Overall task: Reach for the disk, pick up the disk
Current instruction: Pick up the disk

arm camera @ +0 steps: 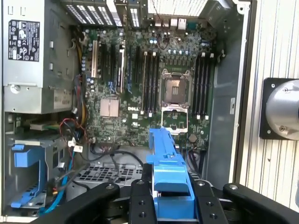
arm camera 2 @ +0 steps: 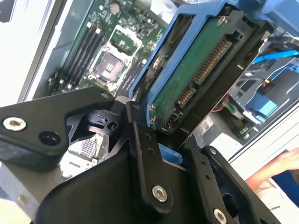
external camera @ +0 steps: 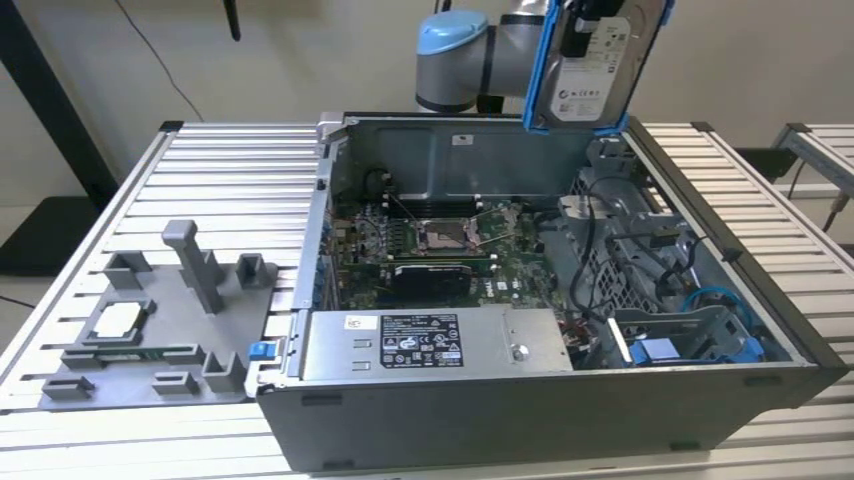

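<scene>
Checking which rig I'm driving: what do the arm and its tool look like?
The arm has grey cylindrical segments with a light-blue joint cap. The tool is matte black, built of flat plate linkages pinned with silver screws, seen in both wrist views.

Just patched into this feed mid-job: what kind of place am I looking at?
Probably a robotics lab bench for computer assembly work: an open computer case on a slatted aluminium table, a grey parts fixture beside it, and the gripper holding the disk above the case.

Arm (external camera: 461, 60) raised, fingers (arm camera: 142, 205) clamped on disk (external camera: 587, 65)
</scene>
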{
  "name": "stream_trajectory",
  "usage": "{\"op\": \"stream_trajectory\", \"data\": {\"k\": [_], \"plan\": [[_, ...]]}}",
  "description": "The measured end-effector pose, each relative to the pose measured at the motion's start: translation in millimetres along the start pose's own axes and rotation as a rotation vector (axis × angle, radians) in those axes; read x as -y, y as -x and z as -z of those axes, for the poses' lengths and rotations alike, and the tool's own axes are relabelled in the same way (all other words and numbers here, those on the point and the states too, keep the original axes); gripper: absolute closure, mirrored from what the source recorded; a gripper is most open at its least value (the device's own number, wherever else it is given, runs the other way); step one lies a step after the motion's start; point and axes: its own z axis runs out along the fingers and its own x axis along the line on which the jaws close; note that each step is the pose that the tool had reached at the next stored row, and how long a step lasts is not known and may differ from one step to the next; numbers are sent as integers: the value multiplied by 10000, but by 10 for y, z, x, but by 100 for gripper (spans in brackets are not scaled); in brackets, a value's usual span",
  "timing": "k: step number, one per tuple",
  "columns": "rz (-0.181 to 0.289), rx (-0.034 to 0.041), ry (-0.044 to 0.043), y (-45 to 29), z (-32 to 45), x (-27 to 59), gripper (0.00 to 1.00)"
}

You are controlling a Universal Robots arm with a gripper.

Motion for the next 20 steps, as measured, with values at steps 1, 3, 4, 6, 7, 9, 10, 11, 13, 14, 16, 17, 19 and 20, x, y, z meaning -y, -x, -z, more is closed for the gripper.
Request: {"op": "stream_trajectory", "data": {"k": [1, 3, 4, 6, 7, 9, 10, 11, 13, 14, 16, 17, 19, 20], "plan": [[0, 0, 0, -1, 0, 34, 100], [1, 0, 0, -3, 0, 97, 100], [0, 0, 0, -4, 0, 124, 100], [-3, -1, -1, -5, -1, 179, 100], [-19, 2, -1, -6, -3, 199, 100], [-92, -2, 0, -6, -5, 214, 100], [-169, -3, -2, -6, -6, 216, 100], [-268, -2, -3, -6, -8, 217, 100], [-454, -1, -7, -6, -11, 221, 100], [-548, -1, -8, -6, -12, 223, 100], [-698, 1, -10, -7, -14, 232, 100], [-714, 2, -10, -7, -14, 234, 100], [-717, 1, -11, -7, -14, 234, 100], [-718, 1, -11, -7, -14, 234, 100]]}}
